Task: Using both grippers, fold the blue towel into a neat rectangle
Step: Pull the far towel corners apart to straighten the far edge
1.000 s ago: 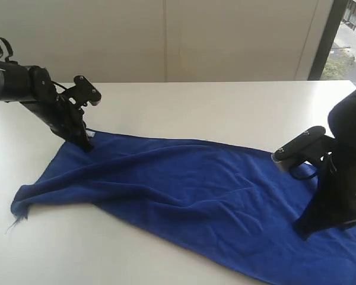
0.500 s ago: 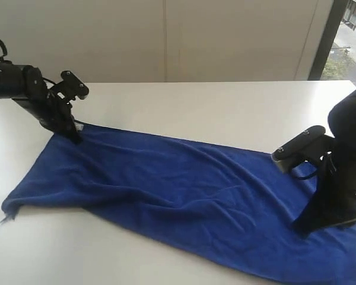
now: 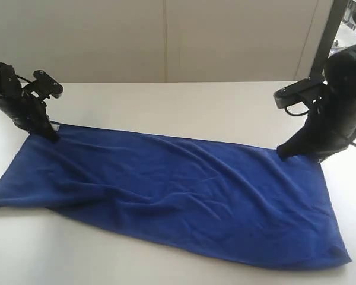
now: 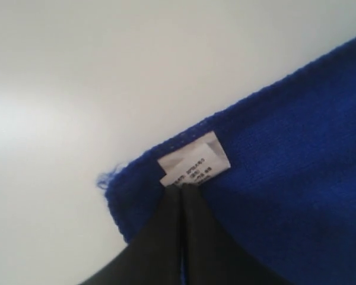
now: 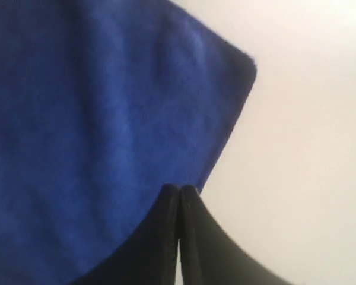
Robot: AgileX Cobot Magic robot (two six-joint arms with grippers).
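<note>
The blue towel (image 3: pixel 178 190) lies spread almost flat across the white table (image 3: pixel 184 101), with light wrinkles. My left gripper (image 3: pixel 50 136) pinches its far left corner. In the left wrist view the black jaws (image 4: pixel 183 189) are shut on the towel (image 4: pixel 285 166), right below a white care label (image 4: pixel 193 163). My right gripper (image 3: pixel 282 154) is empty above the far right corner. Seen from the right wrist, those jaws (image 5: pixel 179 189) are shut above the towel's (image 5: pixel 95 119) edge near a rounded corner. The near left corner runs out of the exterior view.
Bare white tabletop lies behind the towel and along its front edge. A pale wall (image 3: pixel 166 35) stands behind the table, with a dark window frame (image 3: pixel 335 29) at the far right.
The left gripper has pulled its corner further left. The right gripper has moved empty from the near right towards the back of the table. The towel now lies flatter and wider.
</note>
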